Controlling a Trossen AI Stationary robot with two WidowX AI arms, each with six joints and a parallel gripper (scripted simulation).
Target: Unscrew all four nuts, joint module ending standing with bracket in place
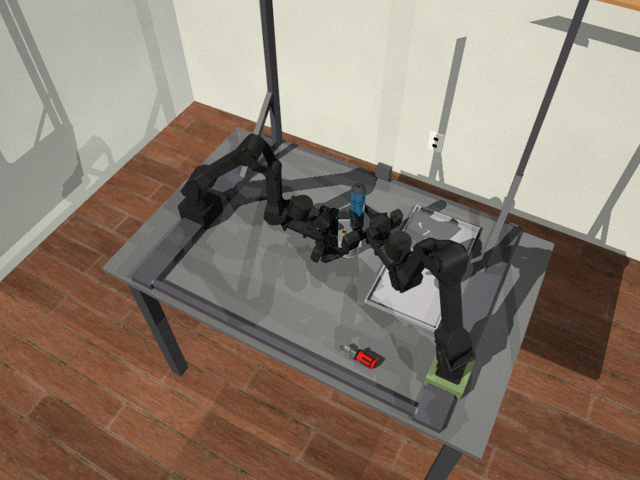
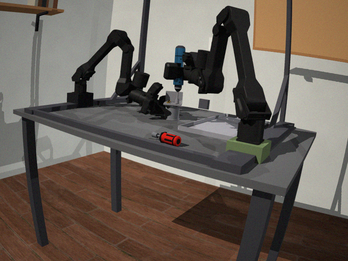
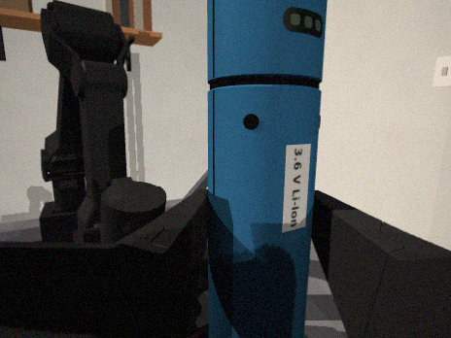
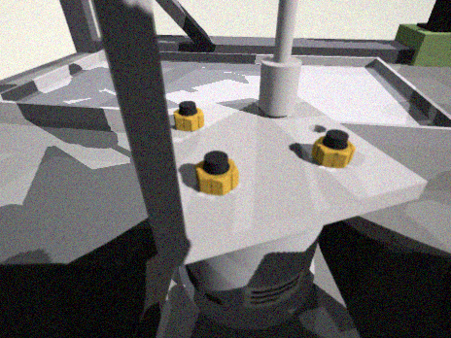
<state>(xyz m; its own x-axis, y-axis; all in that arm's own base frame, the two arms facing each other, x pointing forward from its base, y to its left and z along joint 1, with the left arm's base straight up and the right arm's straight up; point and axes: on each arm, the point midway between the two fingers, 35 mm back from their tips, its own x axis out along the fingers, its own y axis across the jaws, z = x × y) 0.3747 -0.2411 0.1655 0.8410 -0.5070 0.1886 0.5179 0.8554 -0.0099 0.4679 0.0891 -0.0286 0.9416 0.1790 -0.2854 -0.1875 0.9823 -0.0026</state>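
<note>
My left gripper (image 2: 178, 70) (image 3: 258, 199) is shut on the upright blue nut driver (image 1: 356, 200) (image 2: 179, 53) (image 3: 264, 117). Its socket (image 4: 279, 89) stands down at one corner of the bracket plate (image 4: 272, 180) (image 2: 173, 104), hiding any nut there. Three yellow nuts (image 4: 189, 119) (image 4: 217, 181) (image 4: 333, 153) sit around dark studs on the plate. The white joint module (image 2: 173, 113) (image 4: 228, 277) stands upright under the bracket. My right gripper (image 2: 166, 112) (image 4: 247, 212) is low at the module, shut on its body; the contact is partly hidden.
A red-handled tool (image 1: 366, 358) (image 2: 170, 139) lies near the table's front edge. A shallow white tray (image 1: 400, 314) (image 2: 202, 133) (image 4: 413, 92) stands beside the module, partly under the left arm. Both forearms crowd the space around the module.
</note>
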